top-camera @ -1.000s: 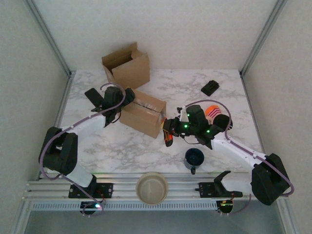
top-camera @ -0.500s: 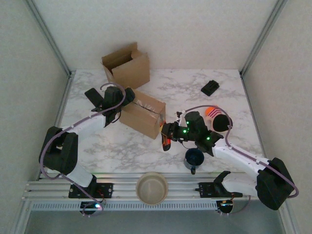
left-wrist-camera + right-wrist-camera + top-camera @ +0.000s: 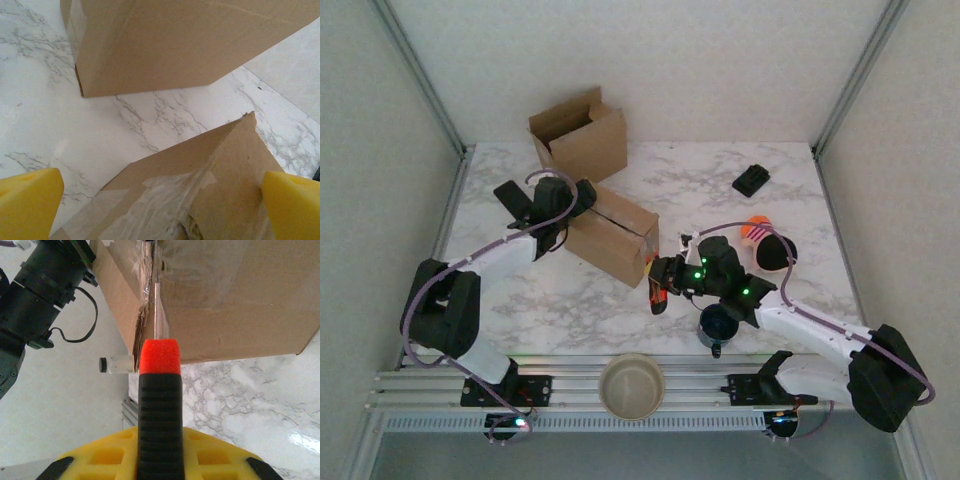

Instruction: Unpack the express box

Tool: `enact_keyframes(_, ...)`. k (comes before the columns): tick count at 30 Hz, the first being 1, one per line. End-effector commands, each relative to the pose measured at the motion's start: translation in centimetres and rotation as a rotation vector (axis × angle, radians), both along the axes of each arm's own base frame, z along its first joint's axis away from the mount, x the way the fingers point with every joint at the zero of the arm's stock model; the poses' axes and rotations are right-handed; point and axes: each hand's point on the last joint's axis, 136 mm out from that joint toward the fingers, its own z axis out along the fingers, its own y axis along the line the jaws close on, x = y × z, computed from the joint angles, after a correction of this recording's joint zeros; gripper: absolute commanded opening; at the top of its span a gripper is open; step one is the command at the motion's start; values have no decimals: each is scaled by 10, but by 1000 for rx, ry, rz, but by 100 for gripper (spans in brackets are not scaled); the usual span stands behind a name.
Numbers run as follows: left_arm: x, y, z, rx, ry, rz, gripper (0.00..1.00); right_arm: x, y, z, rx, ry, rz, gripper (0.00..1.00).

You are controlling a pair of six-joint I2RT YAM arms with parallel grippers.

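Observation:
The express box (image 3: 613, 235) is a brown carton with clear tape, lying mid-table. My left gripper (image 3: 572, 214) is open and straddles its left end; the yellow fingertips (image 3: 27, 200) flank the taped top (image 3: 200, 200) without gripping. My right gripper (image 3: 672, 274) is shut on an orange-and-black utility knife (image 3: 657, 293) at the carton's right end. In the right wrist view the knife handle (image 3: 159, 405) stands up between the yellow pads, and its thin blade (image 3: 159, 315) lies against the torn tape seam of the carton (image 3: 240, 300).
An open cardboard carton (image 3: 582, 135) stands behind the left gripper, close above it in the wrist view (image 3: 190, 45). A dark mug (image 3: 718, 325) sits under the right arm, a beige bowl (image 3: 631, 385) at the front rail, a striped and black object (image 3: 766, 244) to the right, a black item (image 3: 751, 180) far right.
My right gripper has drawn the knife toward the near edge and slightly left, along the carton's right end. The carton's right corner shifted a little. The left gripper stayed open in place.

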Motion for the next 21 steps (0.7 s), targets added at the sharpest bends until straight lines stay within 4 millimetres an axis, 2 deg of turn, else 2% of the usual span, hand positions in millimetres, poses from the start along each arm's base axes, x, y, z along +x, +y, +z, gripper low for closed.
enact_keyframes(1,-19,6,-56,47,170,16,100,-36,9,-7,14,73,123,0)
enact_keyframes(21,-18,6,-60,42,175,21,100,-59,19,-19,9,93,133,0)
